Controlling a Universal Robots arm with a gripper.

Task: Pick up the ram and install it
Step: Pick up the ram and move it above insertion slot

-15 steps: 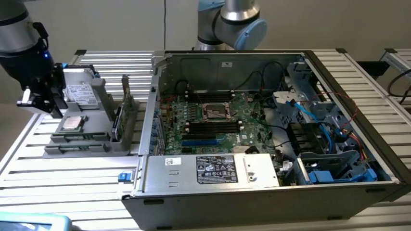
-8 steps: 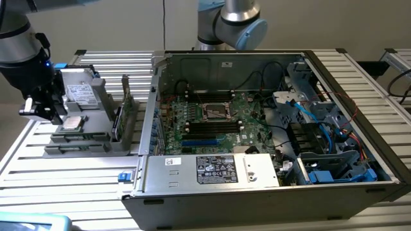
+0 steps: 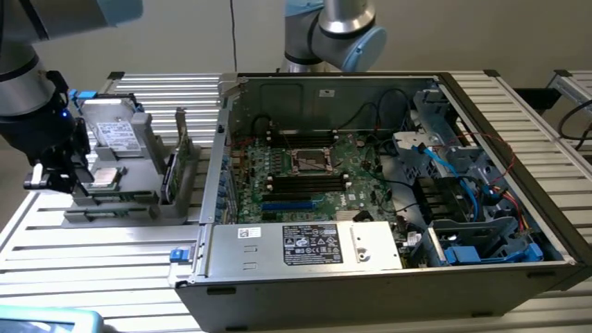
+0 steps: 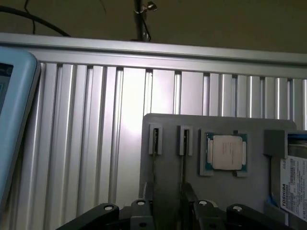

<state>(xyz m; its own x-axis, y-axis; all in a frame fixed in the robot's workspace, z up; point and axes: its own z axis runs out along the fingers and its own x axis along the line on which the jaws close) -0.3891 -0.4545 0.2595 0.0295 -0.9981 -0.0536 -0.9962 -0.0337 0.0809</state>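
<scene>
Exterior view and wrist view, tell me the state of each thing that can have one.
Black metal computer case: open, side panel off.
Dark ram slots on its green motherboard: look empty.
Thin green ram stick: standing on edge in the grey plastic holder, not lifted.
Square silver processor chip: seated in the holder's recess.
Hand: over the holder.

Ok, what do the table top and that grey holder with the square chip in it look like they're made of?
The table looks like bare aluminium: ribbed silver slats with a soft sheen. The grey holder seems matte plastic, though painted metal is possible: flat, even grey with no glints.
</scene>
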